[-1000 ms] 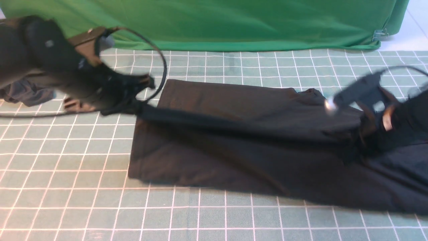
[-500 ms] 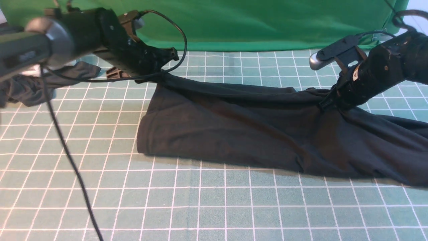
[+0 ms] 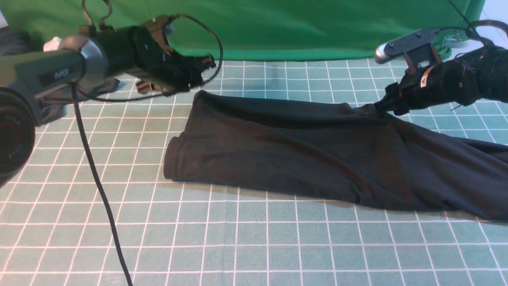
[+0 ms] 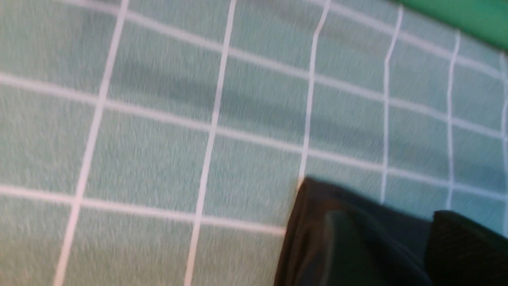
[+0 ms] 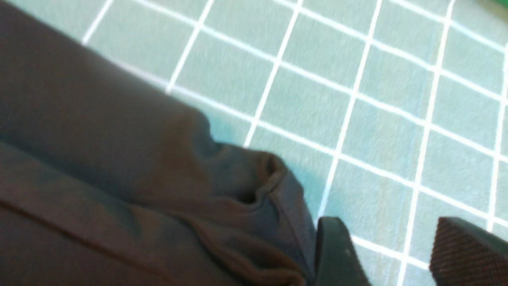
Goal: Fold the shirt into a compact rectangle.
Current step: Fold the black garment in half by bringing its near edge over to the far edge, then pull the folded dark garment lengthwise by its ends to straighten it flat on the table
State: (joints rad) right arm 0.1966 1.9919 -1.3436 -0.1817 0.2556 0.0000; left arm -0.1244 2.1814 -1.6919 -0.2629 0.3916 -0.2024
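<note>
1. Reach is made low over the mat (image 3: 254, 246) from both side edges: the left arm (image 3: 39, 73) is held nearly level, and the right arm (image 3: 456, 81) is slanted downward.
2. The left gripper (image 3: 200, 69) is seen, blurred, just above the far left corner of the shirt (image 3: 301, 155) and clear of the cloth. In the left wrist view its fingers (image 4: 349, 246) are spread apart with nothing clamped.
3. The right gripper (image 3: 383, 106) is lowered to the shirt's far edge, where the cloth is bunched. Its fingers (image 5: 337, 254) are parted, bare mat is seen between them, and one is set against the bunched hem.
4. The shirt is laid folded lengthwise across the mat's middle and is run out toward the right edge.
5. Pale lettering (image 3: 61, 73) on the left arm and a small orange-and-white sticker (image 3: 425, 80) on the right arm can be seen, but neither can be read.
</note>
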